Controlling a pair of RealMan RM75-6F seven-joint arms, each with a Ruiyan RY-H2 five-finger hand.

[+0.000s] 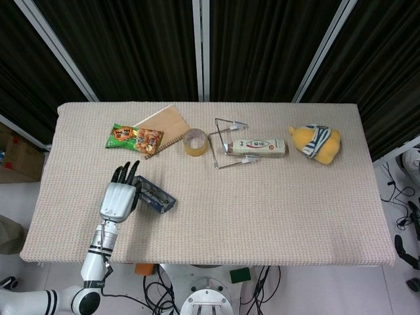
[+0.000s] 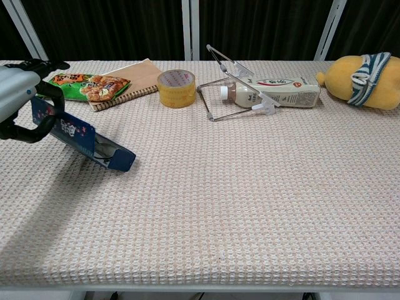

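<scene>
Blue box (image 2: 81,139): near-left part of the counter (image 1: 275,210); tilted, its far-left end raised, its near-right end touching the woven surface.
Box contents: dark wire-like item visible inside in the head view (image 1: 152,195); too small to identify.
Left hand (image 1: 119,195): grips the raised end of the blue box from the left, thumb hooked under and fingers over the top edge; the tilt follows from this one-ended grip.
Left hand, chest view (image 2: 17,100): at the left frame edge, off the surface, with the box hanging from it at a slant.
Right hand: not visible in either view.
Snack packet (image 1: 133,138): far-left, lying flat, just beyond the hand, partly over the notebook.
Notebook (image 1: 165,124): brown cover, spiral edge, flat beneath the packet's right end.
Tape roll (image 1: 195,142): lying flat, just right of the notebook.
Wire stand (image 1: 223,146): far centre, lying over the neck end of the bottle.
Bottle (image 1: 257,147): on its side, cap to the left, resting within the wire stand.
Plush toy (image 1: 315,143): yellow with striped scarf, far-right, well apart from the box.
</scene>
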